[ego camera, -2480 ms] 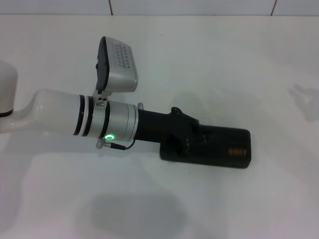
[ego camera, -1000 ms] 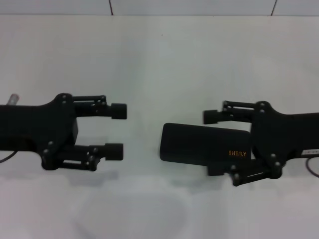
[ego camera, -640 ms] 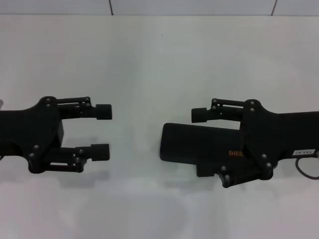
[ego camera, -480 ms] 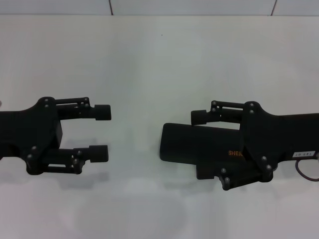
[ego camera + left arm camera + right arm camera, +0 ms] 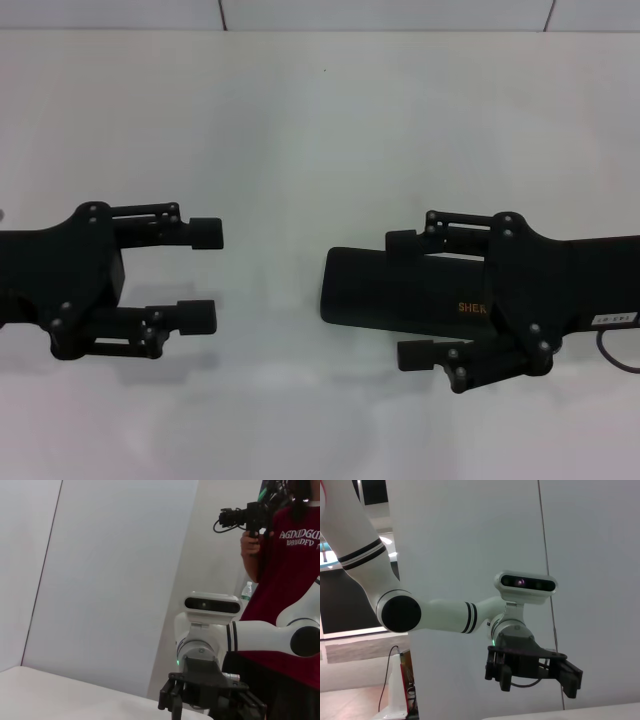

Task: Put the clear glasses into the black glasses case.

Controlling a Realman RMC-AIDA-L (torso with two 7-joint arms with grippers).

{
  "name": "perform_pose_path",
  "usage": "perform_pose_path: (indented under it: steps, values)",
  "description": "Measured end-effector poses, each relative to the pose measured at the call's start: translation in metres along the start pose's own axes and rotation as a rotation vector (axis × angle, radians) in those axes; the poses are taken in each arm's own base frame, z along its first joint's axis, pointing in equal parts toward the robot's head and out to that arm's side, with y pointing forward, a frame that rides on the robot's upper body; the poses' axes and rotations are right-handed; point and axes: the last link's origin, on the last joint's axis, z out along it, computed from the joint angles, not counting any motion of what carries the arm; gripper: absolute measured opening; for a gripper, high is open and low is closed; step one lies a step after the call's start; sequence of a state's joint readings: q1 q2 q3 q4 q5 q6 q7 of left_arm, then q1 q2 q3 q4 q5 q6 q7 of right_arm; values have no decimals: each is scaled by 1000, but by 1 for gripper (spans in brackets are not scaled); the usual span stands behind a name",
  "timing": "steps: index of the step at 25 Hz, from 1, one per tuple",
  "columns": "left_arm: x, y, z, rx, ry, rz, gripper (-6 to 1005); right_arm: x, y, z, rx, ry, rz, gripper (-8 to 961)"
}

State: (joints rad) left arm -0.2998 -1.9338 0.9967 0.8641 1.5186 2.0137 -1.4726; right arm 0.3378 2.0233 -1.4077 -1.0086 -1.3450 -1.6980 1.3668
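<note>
The black glasses case (image 5: 368, 286) lies shut on the white table (image 5: 320, 120), right of centre, with orange lettering at its right end. My right gripper (image 5: 406, 297) reaches in from the right and is open, one finger along the case's far edge and the other just off its near edge. My left gripper (image 5: 201, 275) stands open at the left, well apart from the case, with nothing between its fingers. The clear glasses are out of view. The left wrist view shows the right gripper (image 5: 210, 702) head-on. The right wrist view shows the left gripper (image 5: 535, 677).
A person in a dark red shirt (image 5: 295, 570) holding a camera stands behind the right arm in the left wrist view. A wall with a vertical seam backs the table.
The left arm, earlier laid across the case, has drawn back to the left. The right gripper came in over the case, and its near finger now stands farther from the case's edge.
</note>
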Motion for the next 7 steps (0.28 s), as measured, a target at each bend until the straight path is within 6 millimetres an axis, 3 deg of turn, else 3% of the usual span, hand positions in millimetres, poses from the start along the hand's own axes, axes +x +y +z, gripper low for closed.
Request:
perform_pose_path:
  steps: [7]
  values:
    - [-5,1,1,3,13,12,754,-1,2,-2,-6,-5,-2,883]
